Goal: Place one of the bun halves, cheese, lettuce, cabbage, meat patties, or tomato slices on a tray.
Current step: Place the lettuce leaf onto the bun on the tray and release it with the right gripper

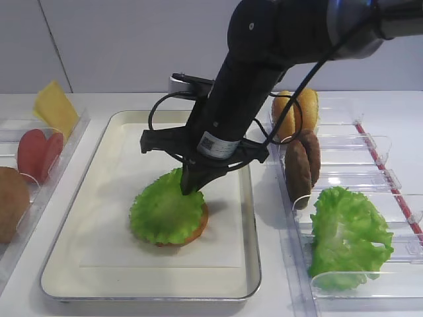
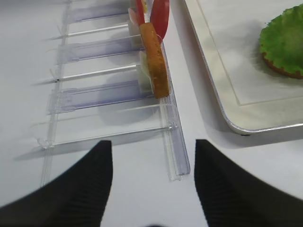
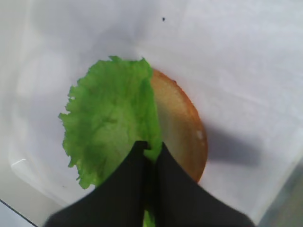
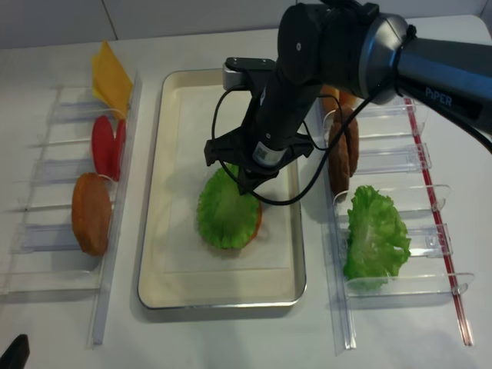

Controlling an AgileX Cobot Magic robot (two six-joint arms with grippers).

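The right claw [image 1: 193,187] hangs over the tray [image 1: 99,173], jaws pressed together with an edge of the lettuce [image 1: 165,210] pinched between the tips, as the right wrist view shows. Right under the tips, the leaf lies spread over a bun half [image 1: 195,231], which sits on the tray's paper liner; the bun's golden edge peeks out past the leaf on the right side.

So the placing looks nearly done: the leaf is on the tray and resting on the bun, but the claw has not let go. What seems left is to part the jaws and lift clear without dragging the leaf along.

Off to the claw's right, in clear bins [image 1: 344,178], stand another bun [image 1: 296,113], the patties [image 1: 302,165] and a bigger bunched green leaf [image 1: 345,236]. Off to its left, another bin row holds the cheese [image 1: 55,107], the tomato slices [image 1: 38,153] and one more brown round [image 1: 12,202].

The left claw [image 2: 154,182] is well away from the tray, over the surface by the left bins, jaws wide and holding nothing.
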